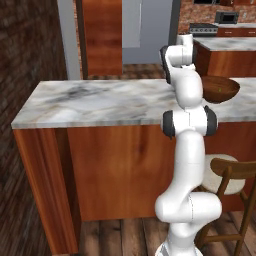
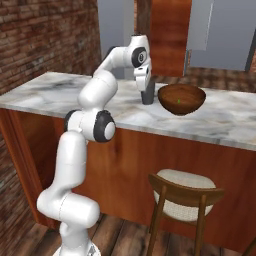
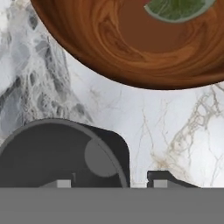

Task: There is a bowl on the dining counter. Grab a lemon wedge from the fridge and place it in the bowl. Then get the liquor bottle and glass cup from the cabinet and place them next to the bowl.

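The gripper (image 2: pixel 147 98) hangs straight down over the dining counter (image 2: pixel 60 92), right at the glass cup (image 2: pixel 147 96), a dark grey tumbler standing upright on the marble just beside the bowl (image 2: pixel 181 99). In the hand view the cup's round mouth (image 3: pixel 57 155) sits at the lower left, with one dark finger tip showing at its right side over bare marble, so the fingers stand parted rather than pressed together; whether they touch the cup's wall cannot be told. From the right base view the hand covers the cup's upper part, and only its lower end shows against the counter. The arm rises from the base, bends forward at the elbow above the counter's edge, and turns its wrist down so the hand points at the counter top. The bowl, wide and reddish-brown, rests on the marble to the cup's right in that view, and the lemon wedge (image 3: pixel 179 8) lies inside it, a small yellow-green piece on the bowl's floor.
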Available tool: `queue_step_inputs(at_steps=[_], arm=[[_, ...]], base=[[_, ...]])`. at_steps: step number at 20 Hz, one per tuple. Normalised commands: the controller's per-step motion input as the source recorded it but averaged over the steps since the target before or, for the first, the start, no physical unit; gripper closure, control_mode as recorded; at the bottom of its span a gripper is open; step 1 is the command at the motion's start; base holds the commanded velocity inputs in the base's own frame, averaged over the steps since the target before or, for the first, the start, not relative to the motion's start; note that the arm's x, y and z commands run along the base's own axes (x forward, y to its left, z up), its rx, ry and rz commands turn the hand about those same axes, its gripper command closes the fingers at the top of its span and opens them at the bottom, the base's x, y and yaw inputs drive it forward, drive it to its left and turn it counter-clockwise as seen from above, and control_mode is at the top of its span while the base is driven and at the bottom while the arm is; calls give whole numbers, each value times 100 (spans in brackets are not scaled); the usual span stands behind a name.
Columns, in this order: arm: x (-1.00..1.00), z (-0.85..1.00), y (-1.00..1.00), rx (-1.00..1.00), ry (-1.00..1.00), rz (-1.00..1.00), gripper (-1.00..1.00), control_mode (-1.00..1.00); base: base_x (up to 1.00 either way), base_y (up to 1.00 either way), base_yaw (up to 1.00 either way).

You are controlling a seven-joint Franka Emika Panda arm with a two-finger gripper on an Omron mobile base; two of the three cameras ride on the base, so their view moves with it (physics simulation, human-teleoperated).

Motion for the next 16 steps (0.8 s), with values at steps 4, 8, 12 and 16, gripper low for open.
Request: queue_step_inputs(at_steps=[4,8,12,16], arm=[[-33,13,0,0,-19,0,-100,-100],[-38,59,0,0,-22,0,-100,-100],[-41,79,0,0,-20,0,-100,-100],[-54,82,1,0,-16,1,-100,-100]], base=[[0,0,0],[0,0,0],[0,0,0],[0,0,0]])
